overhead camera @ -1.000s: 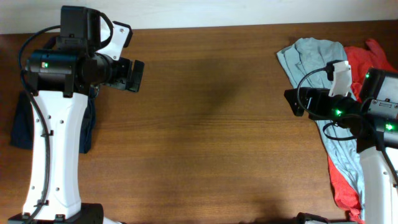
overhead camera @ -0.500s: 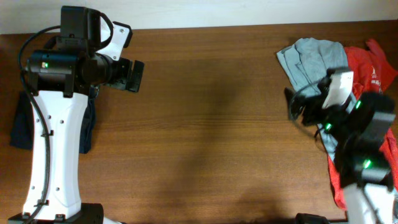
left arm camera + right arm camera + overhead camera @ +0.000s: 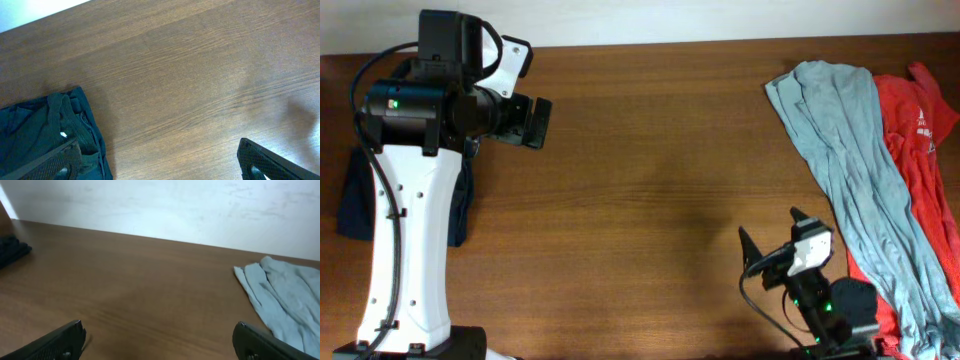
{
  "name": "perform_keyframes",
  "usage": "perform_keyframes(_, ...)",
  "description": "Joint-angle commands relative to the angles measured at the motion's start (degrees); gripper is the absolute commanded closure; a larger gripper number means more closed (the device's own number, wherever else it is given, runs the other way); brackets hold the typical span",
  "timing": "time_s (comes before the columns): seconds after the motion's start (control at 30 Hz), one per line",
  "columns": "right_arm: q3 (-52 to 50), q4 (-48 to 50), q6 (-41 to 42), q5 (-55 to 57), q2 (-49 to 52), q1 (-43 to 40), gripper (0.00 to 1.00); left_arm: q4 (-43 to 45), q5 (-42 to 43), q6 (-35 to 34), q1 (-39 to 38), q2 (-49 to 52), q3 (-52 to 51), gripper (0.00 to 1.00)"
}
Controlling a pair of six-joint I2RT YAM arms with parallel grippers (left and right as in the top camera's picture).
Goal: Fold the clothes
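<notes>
Right gripper now off the clothes

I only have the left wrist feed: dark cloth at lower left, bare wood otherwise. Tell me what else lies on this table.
Observer: A pale blue-grey garment lies stretched out lengthwise at the right end of the table.
Operator: Say what is next to it.
Observer: A red garment lies along its outer side, touching it.
Operator: Report the right gripper.
Observer: The right gripper is open and empty over bare wood near the robot's edge, just inward of the pale blue-grey garment.
</notes>
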Motion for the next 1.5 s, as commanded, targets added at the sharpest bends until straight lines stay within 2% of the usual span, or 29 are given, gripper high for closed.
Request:
perform_keyframes(0.0, -3.34, -2.89, 0.02, 4.2, -6.51, 1.31, 0.01, 0.02, 0.0, -0.7, -0.09, 0.04, -0.17, 0.01)
perform_keyframes(0.17, -7.61, -1.68, 0.09, 4.96, -9.62, 1.31, 0.02, 0.02, 0.0, -0.7, -0.09, 0.04, -0.17, 0.01)
perform_keyframes(1.2, -7.74, -1.27, 0.07, 4.96, -9.73, 1.36, 0.01, 0.02, -0.02, -0.7, 0.44, 0.02, -0.26, 0.01)
perform_keyframes(1.3, -7.74, -1.25, 0.07, 4.96, -9.73, 1.36, 0.01, -0.52, -3.02, -0.68, -0.39, -0.33, -0.28, 0.0)
perform_keyframes(1.33, -7.74, -1.27, 0.07, 4.96, -9.73, 1.36, 0.01, 0.59, -7.8, 0.15, -1.51, -1.46, -1.14, 0.01)
perform_keyframes(1.47, -7.74, -1.25, 0.07, 4.96, -9.73, 1.36, 0.02, 8.7, -8.5, 0.2, -3.45, -6.36, -7.65, 0.01)
